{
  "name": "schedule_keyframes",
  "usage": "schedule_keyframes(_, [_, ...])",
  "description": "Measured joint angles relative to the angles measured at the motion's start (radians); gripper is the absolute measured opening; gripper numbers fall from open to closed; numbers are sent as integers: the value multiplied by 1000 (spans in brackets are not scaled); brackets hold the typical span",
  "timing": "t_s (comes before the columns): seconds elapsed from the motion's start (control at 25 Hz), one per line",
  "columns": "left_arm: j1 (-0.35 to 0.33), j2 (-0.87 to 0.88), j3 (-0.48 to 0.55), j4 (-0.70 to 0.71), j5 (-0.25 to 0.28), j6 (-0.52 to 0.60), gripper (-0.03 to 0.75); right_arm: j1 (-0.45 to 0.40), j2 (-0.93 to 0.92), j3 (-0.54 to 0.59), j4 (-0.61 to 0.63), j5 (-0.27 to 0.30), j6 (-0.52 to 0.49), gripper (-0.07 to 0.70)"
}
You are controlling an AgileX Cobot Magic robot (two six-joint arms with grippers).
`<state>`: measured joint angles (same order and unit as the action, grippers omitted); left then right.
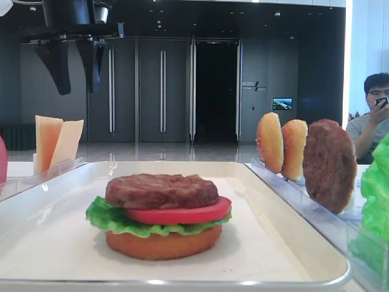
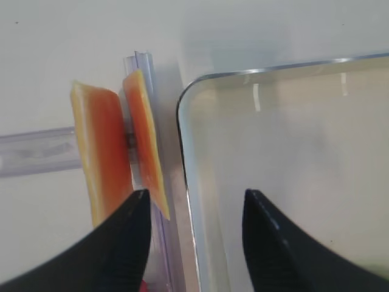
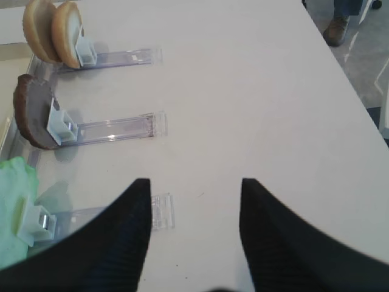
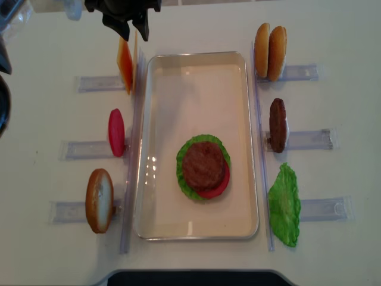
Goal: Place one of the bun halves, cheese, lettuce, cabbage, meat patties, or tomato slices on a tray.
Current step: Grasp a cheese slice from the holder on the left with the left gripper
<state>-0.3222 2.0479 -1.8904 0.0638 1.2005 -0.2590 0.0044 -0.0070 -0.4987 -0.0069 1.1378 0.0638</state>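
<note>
On the white tray [image 4: 196,55] [image 1: 182,164] sits a stack: bun half [image 1: 161,244], lettuce [image 1: 106,217], tomato slice [image 1: 182,214], meat patty [image 1: 161,190] [image 4: 204,165] on top. Two cheese slices [image 2: 100,146] [image 4: 125,62] stand upright in a clear rack beside the tray's far left corner [image 2: 182,121]. My left gripper [image 2: 196,198] [image 4: 130,30] hangs open above them, one finger over the cheese, the other over the tray, holding nothing. My right gripper [image 3: 194,185] is open over bare table. Cabbage is out of view.
Clear racks flank the tray. On the right: two bun halves [image 4: 269,52] [image 3: 51,30], a patty [image 4: 277,125] [image 3: 33,112], lettuce [image 4: 284,204] [image 3: 15,210]. On the left: a tomato slice [image 4: 116,132], a bun half [image 4: 99,199]. A person [image 1: 374,115] sits behind.
</note>
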Motion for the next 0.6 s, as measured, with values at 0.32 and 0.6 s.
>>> schedule_keyframes(0.32, [0, 4, 0, 46, -12, -15, 380, 0, 0, 0, 0, 0, 0, 352])
schedule_keyframes(0.6, [0, 45, -2, 48, -39, -15, 380, 0, 0, 0, 0, 0, 0, 352])
